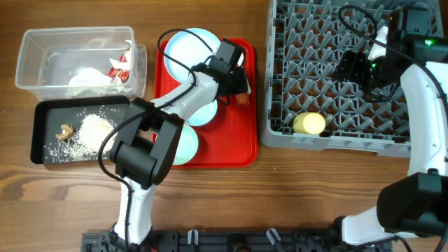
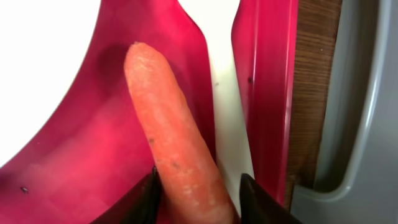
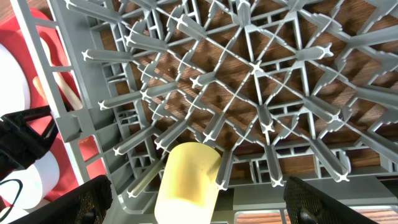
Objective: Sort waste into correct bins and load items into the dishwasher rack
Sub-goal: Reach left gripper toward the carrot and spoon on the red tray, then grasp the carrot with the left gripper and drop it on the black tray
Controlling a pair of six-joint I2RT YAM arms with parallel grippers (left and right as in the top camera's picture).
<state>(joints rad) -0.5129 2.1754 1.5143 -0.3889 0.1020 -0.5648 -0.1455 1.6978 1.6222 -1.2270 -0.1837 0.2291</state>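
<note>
Left gripper (image 2: 198,196) straddles one end of the carrot (image 2: 168,124) on the red tray (image 1: 231,140); I cannot tell whether it pinches. Right gripper (image 3: 202,202) hangs spread wide over the dishwasher rack (image 1: 329,140), which holds only the yellow cup (image 1: 309,123). The clear tub (image 1: 21,63) holds the wrapper (image 1: 120,66) and tissue (image 1: 87,78); the black tray (image 1: 35,133) holds rice grains (image 1: 94,129) and a brown bit (image 1: 66,131). The plate (image 1: 183,49), blue bowl (image 1: 203,112) and green bowl (image 1: 185,147) sit unloaded on the red tray, so the carrot looks like the last waste.
</note>
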